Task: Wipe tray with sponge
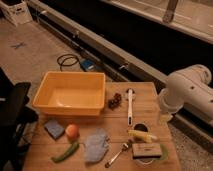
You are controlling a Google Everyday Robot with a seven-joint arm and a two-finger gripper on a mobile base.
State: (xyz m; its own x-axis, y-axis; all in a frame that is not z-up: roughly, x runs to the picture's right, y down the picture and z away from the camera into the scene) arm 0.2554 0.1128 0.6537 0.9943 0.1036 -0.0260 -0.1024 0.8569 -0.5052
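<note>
**Sponge on bench, not yet picked up**

Can't make out my gripper, just my white arm (189, 89), folded at the bench's (36, 152) right edge, well apart from the task items. Can't tell gripper state from here, wide or narrow. Nothing suggests it's holding anything.

Sponge (54, 128) lies flat near the front-left of the bench, just in front of the tray (67, 109), w/ an orange fruit (72, 131) just beside it on the right. Tray sits at the back-left and looks empty inside.

Handling, my guess: sponge is light, soft & squashy, so it'll compress under a pinch and won't slip much. Best hold is prob. across its short sides from above, low enough to get real bite. Fruit is close on one side, so approach angle needs care or I'll nudge it.

Tray is stiff plastic, smooth, prob. light enough to slide if I press hard while wiping
</note>
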